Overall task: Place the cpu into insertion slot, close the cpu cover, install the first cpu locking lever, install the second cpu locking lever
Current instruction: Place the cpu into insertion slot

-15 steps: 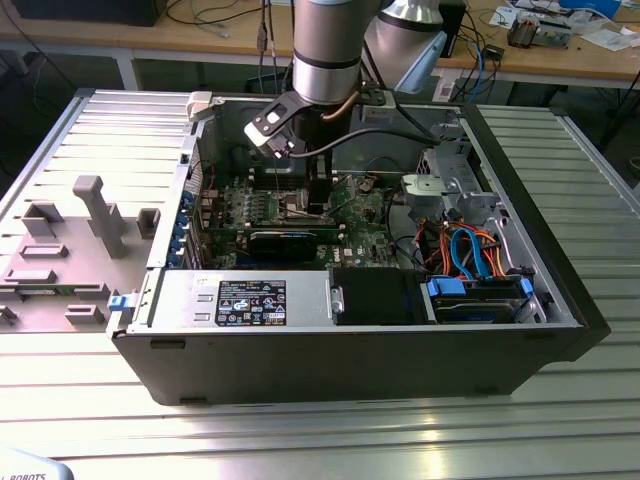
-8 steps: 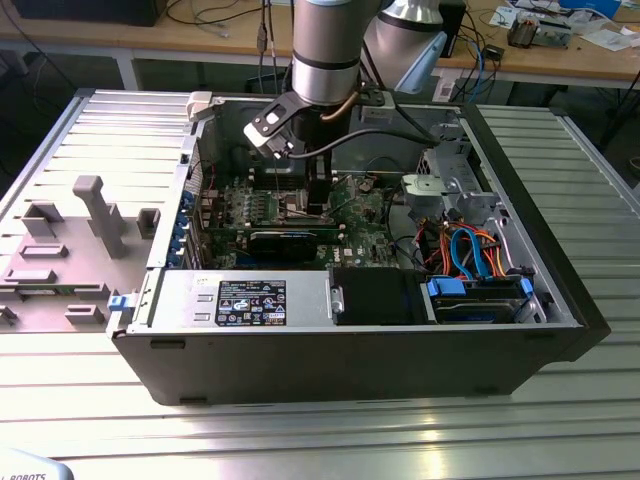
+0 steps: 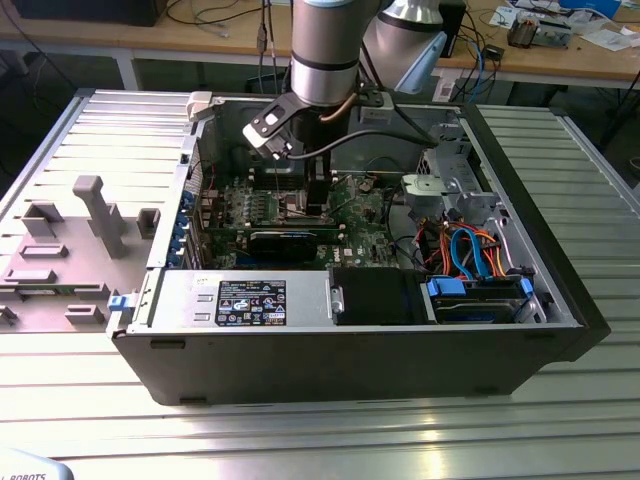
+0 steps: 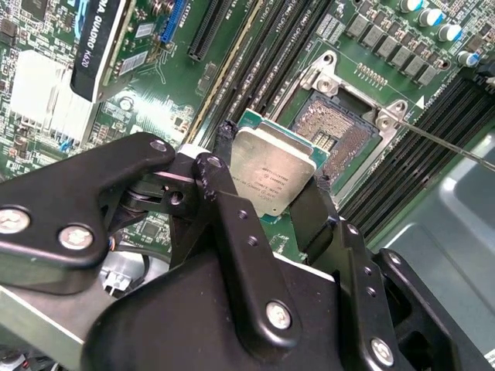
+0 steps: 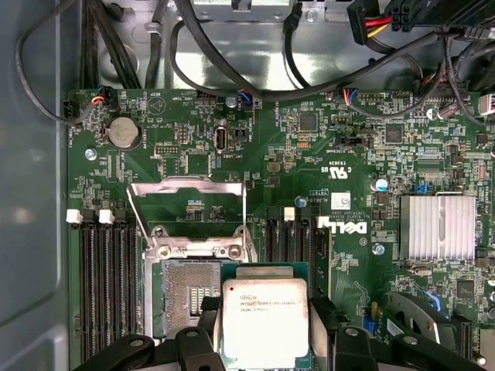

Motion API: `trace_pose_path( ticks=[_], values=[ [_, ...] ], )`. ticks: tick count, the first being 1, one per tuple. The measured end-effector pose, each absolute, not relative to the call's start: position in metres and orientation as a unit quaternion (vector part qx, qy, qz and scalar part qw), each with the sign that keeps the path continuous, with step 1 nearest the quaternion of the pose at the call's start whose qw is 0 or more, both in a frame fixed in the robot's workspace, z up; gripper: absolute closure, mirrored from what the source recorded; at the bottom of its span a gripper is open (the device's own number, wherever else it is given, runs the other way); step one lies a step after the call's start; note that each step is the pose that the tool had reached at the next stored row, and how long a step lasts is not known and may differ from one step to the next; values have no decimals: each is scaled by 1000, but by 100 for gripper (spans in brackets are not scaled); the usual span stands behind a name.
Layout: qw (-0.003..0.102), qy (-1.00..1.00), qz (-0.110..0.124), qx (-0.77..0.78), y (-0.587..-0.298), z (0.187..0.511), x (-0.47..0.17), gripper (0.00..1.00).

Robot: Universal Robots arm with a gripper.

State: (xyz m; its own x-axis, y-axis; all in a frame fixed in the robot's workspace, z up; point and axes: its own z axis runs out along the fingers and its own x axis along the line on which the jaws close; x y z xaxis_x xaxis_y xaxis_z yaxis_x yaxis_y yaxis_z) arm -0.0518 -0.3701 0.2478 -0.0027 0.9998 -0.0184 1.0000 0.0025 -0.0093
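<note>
insertion slot (image 4: 334, 133) partly hidden behind cpu (image 4: 272, 171), cpu's gripped edges covered by fingers (image 4: 223, 189) in second wrist view

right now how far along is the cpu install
Done: the cpu is clamped in the gripper. In hand: it is held over the board just off the open insertion slot, not seated; the socket's pin field is bare. Left: seating it, closing the cpu cover, which stands raised, and both locking levers.

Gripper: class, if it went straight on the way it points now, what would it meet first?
Probably the circuit board beside the insertion slot: the gripper, shut on the cpu, looks offset from it, though depth is unclear.
</note>
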Motion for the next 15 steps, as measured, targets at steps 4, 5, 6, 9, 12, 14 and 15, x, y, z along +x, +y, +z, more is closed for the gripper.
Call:
trace_pose_path(
  ticks=[4,5,6,9,12,14,15],
  values=[
    [3,708,-10,706,-370,247,-52,46],
    [3,708,-10,706,-370,247,-52,46],
    [3,708,-10,706,-370,247,-53,46],
    [3,708,-10,706,-370,246,-53,46],
    [3,708,-10,706,-370,246,-53,46],
    [3,708,-10,706,-370,245,-54,46],
    [3,708,-10,706,-370,245,-54,46]
  ],
)
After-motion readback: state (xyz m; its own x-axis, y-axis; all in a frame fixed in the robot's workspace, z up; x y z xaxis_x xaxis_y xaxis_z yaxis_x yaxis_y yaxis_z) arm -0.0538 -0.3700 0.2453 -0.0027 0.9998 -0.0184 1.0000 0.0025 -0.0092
